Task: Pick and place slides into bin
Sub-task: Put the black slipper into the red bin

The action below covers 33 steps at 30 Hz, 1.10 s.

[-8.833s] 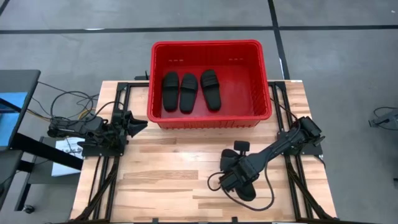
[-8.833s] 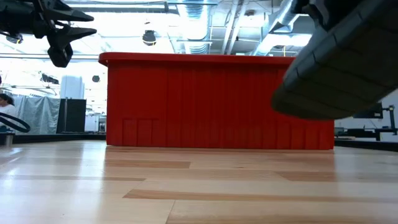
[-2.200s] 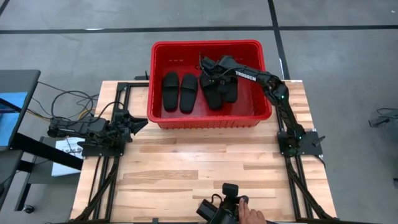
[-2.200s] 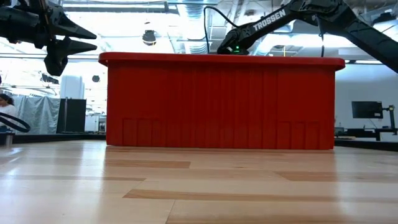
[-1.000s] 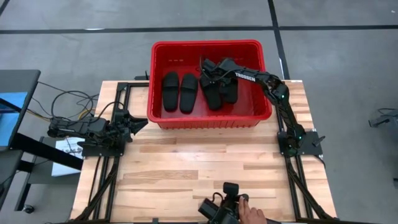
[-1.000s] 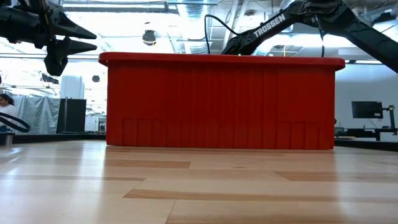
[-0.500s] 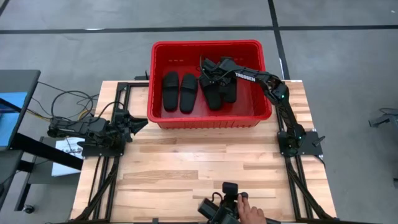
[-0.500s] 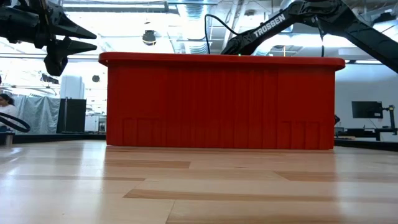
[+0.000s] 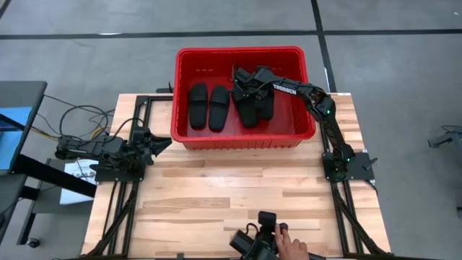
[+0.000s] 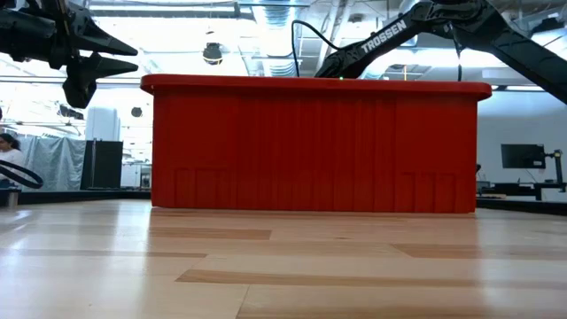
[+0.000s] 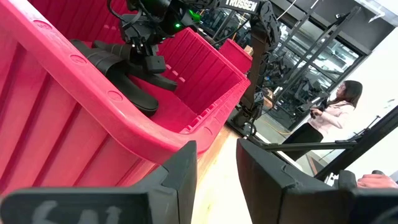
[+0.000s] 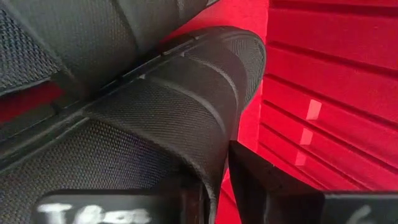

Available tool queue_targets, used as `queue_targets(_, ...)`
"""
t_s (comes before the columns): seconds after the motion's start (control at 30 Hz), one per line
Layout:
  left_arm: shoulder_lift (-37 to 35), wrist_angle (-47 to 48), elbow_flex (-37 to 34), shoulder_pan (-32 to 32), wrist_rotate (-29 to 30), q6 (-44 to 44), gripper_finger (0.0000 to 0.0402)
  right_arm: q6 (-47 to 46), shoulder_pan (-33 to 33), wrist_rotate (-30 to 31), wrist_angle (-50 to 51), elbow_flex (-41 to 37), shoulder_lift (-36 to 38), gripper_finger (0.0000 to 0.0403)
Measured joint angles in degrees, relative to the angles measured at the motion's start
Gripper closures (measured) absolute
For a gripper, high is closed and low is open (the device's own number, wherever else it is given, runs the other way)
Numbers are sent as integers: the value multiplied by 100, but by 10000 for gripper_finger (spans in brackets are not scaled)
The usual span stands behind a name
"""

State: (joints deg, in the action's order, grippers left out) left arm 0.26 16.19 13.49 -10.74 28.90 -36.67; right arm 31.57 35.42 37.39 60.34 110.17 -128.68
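The wooden table (image 9: 216,202) sits on a grey concrete floor, its planks bare across the whole near half. At its left edge the left gripper (image 9: 160,144) hangs idle beside the near left corner of the bin (image 9: 245,137), fingers spread and holding nothing. Past the table's left side stand a dark desk (image 9: 18,130) and loose cables (image 9: 72,119). The bin stands at the far edge of the table, its red wall cutting off the level view across the planks. Inside, two slides (image 9: 208,105) lie side by side toward the left, and two more slides (image 9: 254,105) sit just right of them, close together. The right gripper (image 9: 245,82) reaches down into the bin over that second pair, its fingers closed on a slide's edge (image 12: 186,106). At the table's near edge a person's hand (image 9: 289,249) holds a dark device (image 9: 256,238). Another person (image 11: 329,118) stands in the room beyond.
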Motion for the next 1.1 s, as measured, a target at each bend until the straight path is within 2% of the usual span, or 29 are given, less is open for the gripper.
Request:
queue_targets(0.4,0,0,1,0,0,0,299,2,11,-147,82,0,0,345)
queue_targets(0.83,1,0,-1,1,0,0,299,-7,31,-142,136,0,0,259)
queue_targets(1.1,1,1,1,1,-1,0,299,0,24,-133,374,2,0,231)
